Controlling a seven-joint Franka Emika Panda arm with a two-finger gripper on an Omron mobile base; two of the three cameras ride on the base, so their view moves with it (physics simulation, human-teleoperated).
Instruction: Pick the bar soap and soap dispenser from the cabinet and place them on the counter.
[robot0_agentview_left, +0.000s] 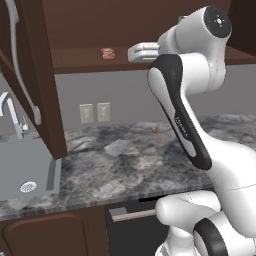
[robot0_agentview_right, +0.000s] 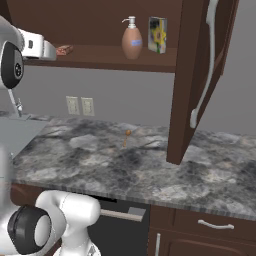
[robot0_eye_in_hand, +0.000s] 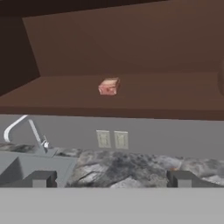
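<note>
The bar soap (robot0_eye_in_hand: 109, 86), a small orange-pink rectangular block with a paler top face, is seen lying flat on the brown shelf of the dark brown wooden wall cabinet (robot0_agentview_left: 45, 80), whose panelled doors stand swung open so that the interior is exposed; the block is centred ahead of the two-finger gripper (robot0_eye_in_hand: 112, 178), which is raised to shelf height with its dark fingertips (robot0_eye_in_hand: 40, 178) spread wide and nothing held between them, an arrangement judged to be an approach for a first pick. The soap dispenser (robot0_agentview_right: 132, 39), a brown pear-shaped bottle with a narrow neck and white pump top, is set upright further along the same shelf, just beside a flat yellow-and-blue box (robot0_agentview_right: 157, 34) and well apart from the block. Below, the grey and black marbled stone counter (robot0_agentview_right: 130, 165) is shown, with a grey sink (robot0_agentview_left: 25, 172) and a silver tap (robot0_agentview_left: 12, 117) at one end. A pair of pale wall outlets (robot0_agentview_left: 94, 112) is mounted on the grey backsplash, and a small orange object (robot0_agentview_right: 127, 135), too small to be identified, rests on the stone
</note>
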